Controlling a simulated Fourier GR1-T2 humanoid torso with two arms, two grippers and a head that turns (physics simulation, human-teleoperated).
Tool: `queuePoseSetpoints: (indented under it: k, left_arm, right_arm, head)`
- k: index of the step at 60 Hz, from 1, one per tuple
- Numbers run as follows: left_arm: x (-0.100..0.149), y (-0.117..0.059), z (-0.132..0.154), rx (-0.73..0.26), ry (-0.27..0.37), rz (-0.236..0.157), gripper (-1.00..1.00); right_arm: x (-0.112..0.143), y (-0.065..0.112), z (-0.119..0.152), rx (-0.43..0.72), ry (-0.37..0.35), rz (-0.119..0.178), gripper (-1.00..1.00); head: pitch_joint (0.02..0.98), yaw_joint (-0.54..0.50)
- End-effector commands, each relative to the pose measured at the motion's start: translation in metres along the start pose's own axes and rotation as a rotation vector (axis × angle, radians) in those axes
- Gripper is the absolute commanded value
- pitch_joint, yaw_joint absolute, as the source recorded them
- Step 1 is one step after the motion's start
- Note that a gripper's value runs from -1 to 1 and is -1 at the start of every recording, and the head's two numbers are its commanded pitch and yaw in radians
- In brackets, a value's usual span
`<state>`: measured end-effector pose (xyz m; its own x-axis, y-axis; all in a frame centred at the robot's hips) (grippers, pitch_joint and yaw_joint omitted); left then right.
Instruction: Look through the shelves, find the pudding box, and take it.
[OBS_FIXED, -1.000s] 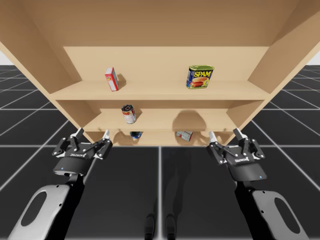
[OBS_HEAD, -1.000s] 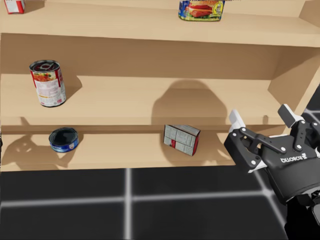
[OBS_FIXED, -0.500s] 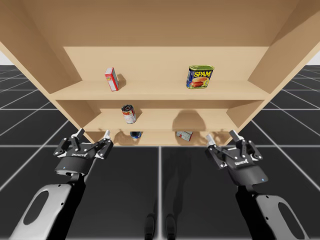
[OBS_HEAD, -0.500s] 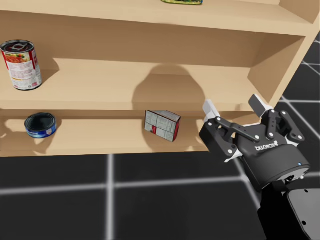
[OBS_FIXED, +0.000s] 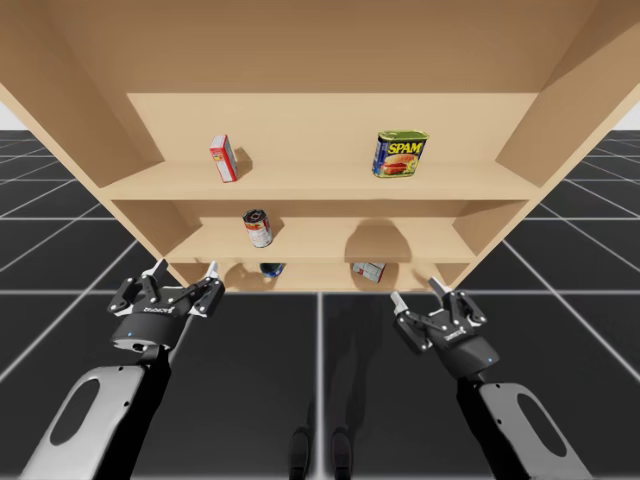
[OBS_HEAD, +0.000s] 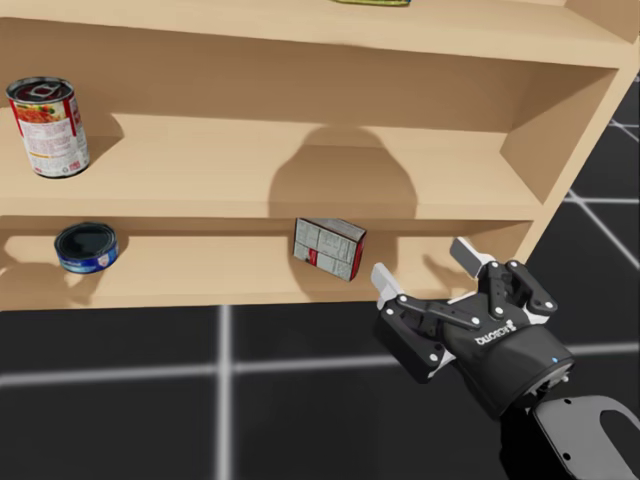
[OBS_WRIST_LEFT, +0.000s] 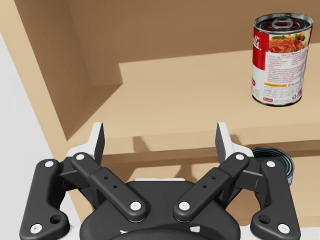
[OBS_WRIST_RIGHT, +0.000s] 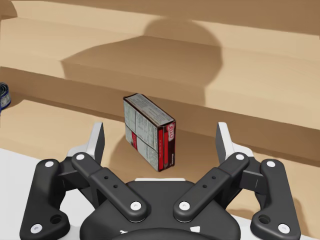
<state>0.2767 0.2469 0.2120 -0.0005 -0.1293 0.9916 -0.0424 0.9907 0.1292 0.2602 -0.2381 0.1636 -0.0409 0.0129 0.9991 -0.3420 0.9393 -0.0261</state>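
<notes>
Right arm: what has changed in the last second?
My right claw, open, moved left, lining up before the grey and red box on the bottom shelf, not touching it. My head has turned right. My left claw, open, the box and the red can stayed put.

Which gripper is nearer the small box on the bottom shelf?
Right. The box stands just ahead of my open right gripper; my left gripper is well aside, by the blue can.

Three cans (OBS_FIXED: 401, 154) (OBS_FIXED: 258, 228) (OBS_FIXED: 272, 268), two boxes (OBS_FIXED: 223, 158) (OBS_FIXED: 368, 270), three shelves (OBS_FIXED: 300, 179) (OBS_FIXED: 320, 240) (OBS_FIXED: 316, 274), two grippers (OBS_FIXED: 185, 266) (OBS_FIXED: 416, 291)
</notes>
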Motion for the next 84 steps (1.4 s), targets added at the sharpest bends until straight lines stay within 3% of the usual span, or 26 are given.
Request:
queuePoseSetpoints:
  k: [1,6,17,26,28,45,60,78,82,83,84]
  left_arm:
    - [-0.002,0.002,-0.001,0.009,0.003,-0.005,-1.00]
    - [-0.002,0.002,-0.001,0.010,0.004,-0.005,-1.00]
    - [-0.002,0.003,-0.001,0.011,0.003,-0.005,-1.00]
    - [-0.003,0.004,-0.002,0.014,0.002,-0.007,-1.00]
    - [-0.003,0.004,-0.002,0.015,0.002,-0.008,-1.00]
    - [-0.003,0.005,-0.004,0.015,0.003,-0.009,-1.00]
    - [-0.003,0.005,-0.004,0.013,0.003,-0.010,-1.00]
    - [-0.004,0.005,-0.004,0.010,0.007,-0.014,-1.00]
    - [-0.004,0.004,-0.004,0.009,0.006,-0.015,-1.00]
    - [-0.004,0.004,-0.004,0.009,0.007,-0.015,-1.00]
    - [-0.004,0.004,-0.005,0.010,0.007,-0.016,-1.00]
  right_arm:
    - [-0.015,0.001,-0.022,0.040,0.022,0.022,-1.00]
    - [-0.020,0.000,-0.033,0.047,0.043,0.027,-1.00]
    - [-0.037,-0.002,-0.061,0.052,0.082,0.070,-1.00]
    - [-0.051,-0.006,-0.077,0.051,0.109,0.069,-1.00]
    - [-0.055,-0.008,-0.082,0.048,0.117,0.082,-1.00]
    - [-0.062,-0.005,-0.103,0.055,0.149,0.075,-1.00]
    - [-0.064,0.002,-0.117,0.064,0.145,0.110,-1.00]
    - [-0.066,0.009,-0.119,0.104,0.157,0.124,-1.00]
    - [-0.068,0.007,-0.118,0.118,0.178,0.132,-0.71]
    - [-0.069,0.006,-0.117,0.114,0.177,0.125,-0.06]
    - [-0.070,0.006,-0.117,0.115,0.181,0.121,0.16]
  head:
    - [0.731,-0.19]
    - [0.731,-0.19]
    - [0.735,-0.20]
    - [0.735,-0.19]
    - [0.737,-0.19]
    - [0.735,-0.20]
    - [0.737,-0.20]
    - [0.738,-0.20]
    - [0.738,-0.20]
    - [0.738,-0.20]
    - [0.738,-0.20]
